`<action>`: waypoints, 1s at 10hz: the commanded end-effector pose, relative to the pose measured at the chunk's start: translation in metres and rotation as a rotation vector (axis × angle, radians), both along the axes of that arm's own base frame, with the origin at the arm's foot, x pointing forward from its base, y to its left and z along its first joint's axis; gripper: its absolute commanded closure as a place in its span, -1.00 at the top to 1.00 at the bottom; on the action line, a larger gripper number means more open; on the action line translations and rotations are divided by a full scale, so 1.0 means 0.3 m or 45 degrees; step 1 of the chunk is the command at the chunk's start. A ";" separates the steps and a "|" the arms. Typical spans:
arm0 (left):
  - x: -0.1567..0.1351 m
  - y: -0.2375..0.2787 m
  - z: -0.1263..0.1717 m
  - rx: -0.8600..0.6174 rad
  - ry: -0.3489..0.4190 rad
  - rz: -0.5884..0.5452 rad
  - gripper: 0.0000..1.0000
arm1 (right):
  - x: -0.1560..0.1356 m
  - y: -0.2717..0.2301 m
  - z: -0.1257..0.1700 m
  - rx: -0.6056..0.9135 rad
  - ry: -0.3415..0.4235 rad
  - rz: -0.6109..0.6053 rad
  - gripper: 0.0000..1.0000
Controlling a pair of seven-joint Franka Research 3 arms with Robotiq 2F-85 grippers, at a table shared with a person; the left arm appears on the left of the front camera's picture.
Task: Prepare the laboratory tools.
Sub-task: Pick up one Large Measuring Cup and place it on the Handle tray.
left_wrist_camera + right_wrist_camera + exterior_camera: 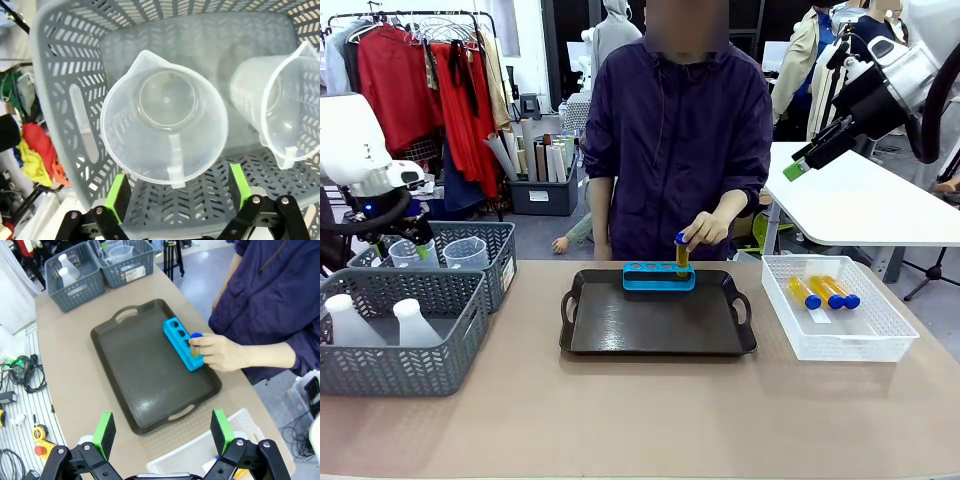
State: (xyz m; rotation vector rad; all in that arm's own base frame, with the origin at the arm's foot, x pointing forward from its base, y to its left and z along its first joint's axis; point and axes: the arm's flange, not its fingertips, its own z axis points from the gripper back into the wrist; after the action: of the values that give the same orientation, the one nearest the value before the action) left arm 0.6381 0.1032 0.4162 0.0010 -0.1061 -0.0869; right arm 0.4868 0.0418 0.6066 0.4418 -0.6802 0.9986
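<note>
My left gripper (pixel 179 192) hangs open over the far grey basket (pixel 65 100), its green pads on either side of the handle of a clear beaker (pixel 164 117); a second beaker (pixel 280 100) stands beside it. From the front, that gripper (pixel 420 245) dips into the basket by both beakers (pixel 465 252). Two white flasks (pixel 415 322) stand in the near grey basket (pixel 400 370). A person's hand (pixel 705 228) sets a blue-capped yellow test tube (pixel 682 250) into the blue rack (pixel 659 277) on the black tray (pixel 658 330). My right gripper (pixel 162 427) is open, high above the table's right.
A white lattice basket (pixel 880 340) at the right holds three more test tubes (pixel 820 292). The person stands at the far edge behind the tray. A white table (pixel 860 205) stands behind at the right, under my raised right arm (pixel 880 90).
</note>
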 end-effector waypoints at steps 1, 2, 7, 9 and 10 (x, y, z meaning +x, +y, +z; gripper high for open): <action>-0.003 0.026 -0.018 -0.027 -0.006 0.054 1.00 | 0.002 0.000 0.007 -0.004 -0.006 0.012 1.00; 0.006 0.030 -0.042 -0.036 0.001 0.043 1.00 | 0.002 0.000 0.007 -0.004 -0.006 0.012 1.00; 0.033 0.024 -0.098 0.019 -0.014 -0.014 0.61 | 0.002 0.000 0.007 -0.004 -0.006 0.012 1.00; 0.020 0.020 -0.084 0.019 -0.021 -0.012 -0.18 | 0.002 0.000 0.007 -0.004 -0.006 0.012 1.00; 0.025 0.022 -0.081 0.019 -0.024 -0.012 -0.58 | 0.002 0.000 0.007 -0.004 -0.006 0.012 1.00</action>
State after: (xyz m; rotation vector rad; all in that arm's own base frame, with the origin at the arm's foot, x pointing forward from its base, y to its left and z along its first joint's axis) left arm 0.6477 0.1091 0.3885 0.0083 -0.1130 -0.0848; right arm 0.4868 0.0418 0.6066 0.4418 -0.6801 0.9985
